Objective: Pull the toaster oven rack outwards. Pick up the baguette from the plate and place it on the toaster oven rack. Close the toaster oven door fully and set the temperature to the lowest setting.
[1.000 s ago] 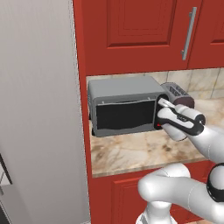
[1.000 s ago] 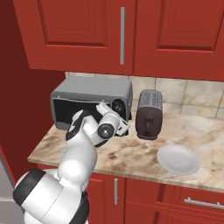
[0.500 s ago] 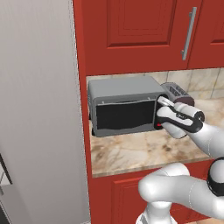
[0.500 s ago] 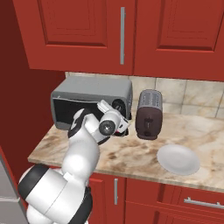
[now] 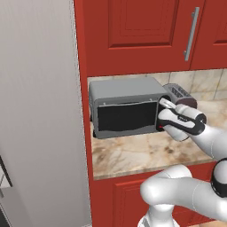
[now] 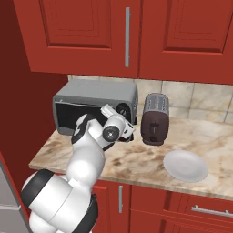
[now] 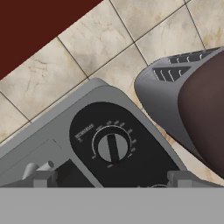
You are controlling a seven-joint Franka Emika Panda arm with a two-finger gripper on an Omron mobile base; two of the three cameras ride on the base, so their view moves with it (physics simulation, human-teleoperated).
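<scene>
The toaster oven [image 5: 126, 95] is a grey box at the left end of the counter, also seen as the toaster oven [image 6: 91, 95]. The toaster oven door [image 5: 126, 117] of dark glass stands upright against its front. Both the rack and the baguette are hidden. My gripper [image 5: 163, 111] hovers open just before the oven's right control panel, as the gripper [image 6: 120, 122] also shows from the other side. In the hand view a black knob [image 7: 113, 147] sits between and just beyond the fingertips [image 7: 41, 178], with nothing held.
A dark-brown slot toaster [image 6: 154, 118] stands right beside the oven, close to my hand, and appears as the toaster [image 7: 192, 109] in the hand view. A white plate [image 6: 185, 166] lies bare on the marble counter to the right. Red cabinets hang overhead and a grey wall [image 5: 40, 111] stands at left.
The hand has barely shifted in front of the control panel. The jaws stay open and the door has not moved.
</scene>
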